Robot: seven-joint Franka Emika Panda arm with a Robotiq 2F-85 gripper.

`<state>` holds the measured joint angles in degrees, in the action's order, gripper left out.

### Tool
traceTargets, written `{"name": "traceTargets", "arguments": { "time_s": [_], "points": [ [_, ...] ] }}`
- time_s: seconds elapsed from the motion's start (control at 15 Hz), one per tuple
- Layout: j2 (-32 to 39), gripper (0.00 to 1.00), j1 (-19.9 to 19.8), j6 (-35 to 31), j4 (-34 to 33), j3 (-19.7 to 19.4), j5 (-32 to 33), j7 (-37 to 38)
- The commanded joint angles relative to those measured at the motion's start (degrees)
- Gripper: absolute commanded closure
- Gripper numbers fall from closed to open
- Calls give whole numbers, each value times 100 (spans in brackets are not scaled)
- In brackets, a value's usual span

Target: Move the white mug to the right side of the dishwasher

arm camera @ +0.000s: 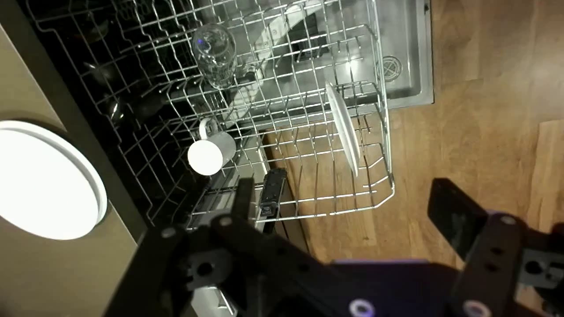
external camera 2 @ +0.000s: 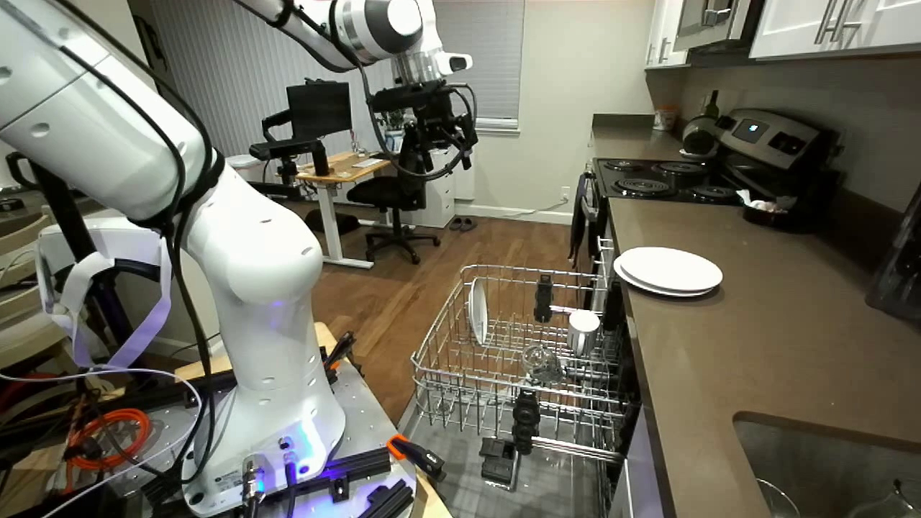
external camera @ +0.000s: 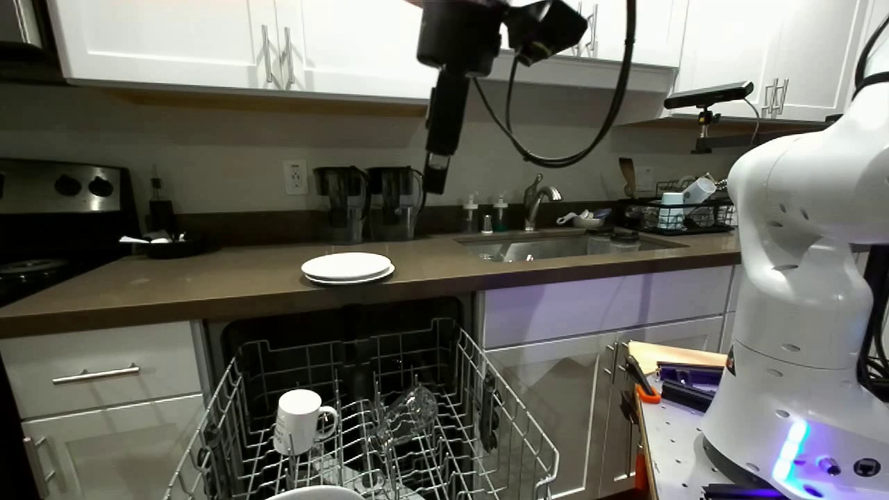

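Observation:
The white mug [external camera: 298, 422] stands in the wire rack of the open dishwasher [external camera: 292, 323], seemingly base up, with its handle toward the glass. It also shows in an exterior view [external camera 2: 583, 332] and in the wrist view [arm camera: 212, 152]. The pulled-out rack shows in an exterior view [external camera 2: 504, 267] and in the wrist view [arm camera: 383, 88]. My gripper [arm camera: 343, 189] is open and empty, its fingers wide apart. It hangs high above the rack and counter, well apart from the mug, in both exterior views [external camera: 436, 173] [external camera 2: 435, 155].
A clear glass [external camera: 415, 410] lies tilted in the rack beside the mug. A white plate [external camera 2: 478, 311] stands on edge at the rack's outer side. Stacked white plates [external camera: 347, 266] rest on the brown counter [external camera: 208, 278]. Upper cabinets [external camera: 173, 42] hang behind the arm.

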<state>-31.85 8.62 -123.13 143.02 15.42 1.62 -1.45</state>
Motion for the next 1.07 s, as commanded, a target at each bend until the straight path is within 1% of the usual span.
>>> {"name": "traceTargets", "arguments": {
  "time_s": [0.0,0.07,0.13,0.4,0.47,0.53,0.73,0.8,0.93,1.0],
  "points": [
    [1478,0,-275,-117,-974,172,543,-191],
    [1842,0,-309,-33,-1240,164,651,-175],
    [2149,0,-154,94,-1500,-28,769,-128],
    [3133,0,-95,413,-2434,-342,533,-430],
    [3162,0,-62,522,-2543,-380,384,-538],
    [2899,0,-51,201,-2107,-381,563,-266],
    [3178,0,-48,364,-2450,-423,532,-350],
    [3290,0,-34,283,-2462,-424,495,-139],
    [3497,0,-29,132,-2585,-461,734,-99],
    [3668,0,-43,88,-2723,-494,939,100]
  ]
}}
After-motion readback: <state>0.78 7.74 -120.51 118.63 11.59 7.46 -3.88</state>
